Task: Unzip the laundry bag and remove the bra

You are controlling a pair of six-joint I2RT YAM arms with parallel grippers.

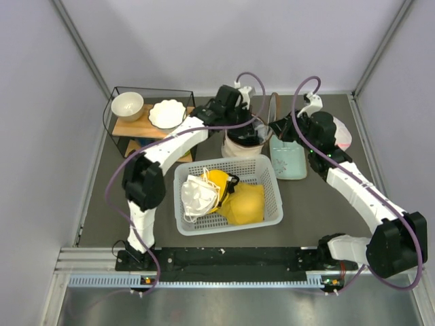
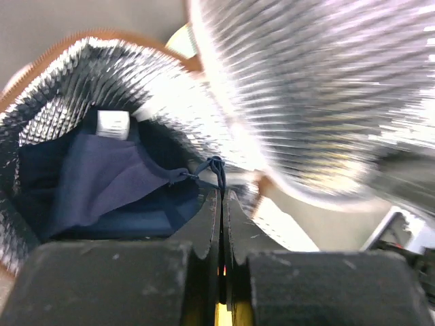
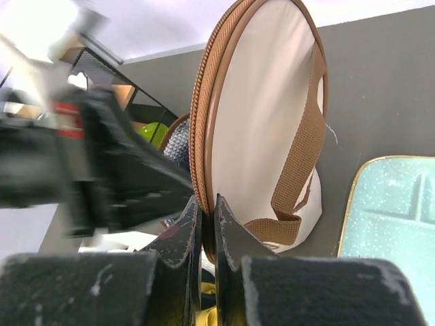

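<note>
Bra, dark navy, folded low inside the open laundry bag. We see it spread to the left of the left gripper, with one thin strap running across to the fingertips. That gripper's fingers are pressed together and, as far as we can judge, nip this strap. The bag stands upright near the far edge of the table, mouth upward, so we judge the way out is straight up.

The left arm is the one reaching into the bag. The right gripper is clamped on the brown zip rim of the round lid, holding it on edge beside the mouth.

Room is tight. A white basket sits just nearer than the bag, a mint tray is beside it, and a wire shelf stands toward the far left corner.
</note>
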